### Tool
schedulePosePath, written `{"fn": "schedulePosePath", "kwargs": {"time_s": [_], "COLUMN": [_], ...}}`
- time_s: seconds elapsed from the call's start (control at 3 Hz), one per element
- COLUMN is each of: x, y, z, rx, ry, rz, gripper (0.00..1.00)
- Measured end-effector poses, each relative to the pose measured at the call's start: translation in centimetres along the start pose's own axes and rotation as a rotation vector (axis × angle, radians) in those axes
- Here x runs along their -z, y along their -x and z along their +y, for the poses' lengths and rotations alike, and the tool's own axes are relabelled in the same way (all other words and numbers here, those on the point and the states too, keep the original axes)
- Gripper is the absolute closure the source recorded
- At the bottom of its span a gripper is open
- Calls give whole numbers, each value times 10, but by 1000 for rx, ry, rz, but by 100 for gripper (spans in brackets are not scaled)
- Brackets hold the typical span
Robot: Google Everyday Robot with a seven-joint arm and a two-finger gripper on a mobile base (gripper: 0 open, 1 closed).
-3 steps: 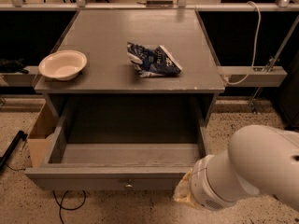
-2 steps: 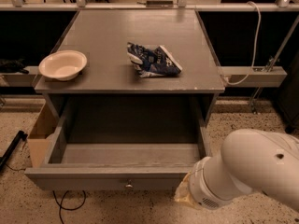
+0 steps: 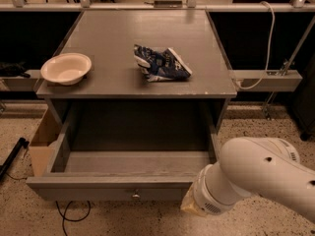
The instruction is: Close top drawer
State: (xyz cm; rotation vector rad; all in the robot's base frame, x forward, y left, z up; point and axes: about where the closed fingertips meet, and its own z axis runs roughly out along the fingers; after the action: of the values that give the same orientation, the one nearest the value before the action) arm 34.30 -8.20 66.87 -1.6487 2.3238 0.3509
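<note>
The top drawer (image 3: pixel 113 190) is a wide grey wooden drawer pulled far out of the cabinet, empty inside, with a small round metal knob (image 3: pixel 134 195) at the centre of its front. My white arm (image 3: pixel 256 181) comes in from the lower right. Its end sits at the drawer front's right corner. The gripper is hidden behind the arm's wrist, near the bottom of the view.
The cabinet top (image 3: pixel 118 53) holds a white bowl (image 3: pixel 66 68) at the left and a crumpled blue snack bag (image 3: pixel 160 63) at the middle. A cardboard box (image 3: pixel 43 140) stands left of the drawer. A black cable (image 3: pixel 64 215) lies on the speckled floor.
My arm has shifted slightly left and forward toward the drawer's right front corner. The drawer stays open as before.
</note>
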Motion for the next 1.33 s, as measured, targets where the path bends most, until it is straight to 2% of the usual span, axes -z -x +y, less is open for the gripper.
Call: {"fn": "schedulePosePath", "kwargs": {"time_s": [0.33, 1.0, 1.33], "x": [-14, -41, -42], "y": [9, 30, 31], "z": [-5, 6, 7], "rx": [11, 44, 45], "ry": [7, 41, 42], "rz": [7, -2, -3], "gripper": [100, 100, 84]}}
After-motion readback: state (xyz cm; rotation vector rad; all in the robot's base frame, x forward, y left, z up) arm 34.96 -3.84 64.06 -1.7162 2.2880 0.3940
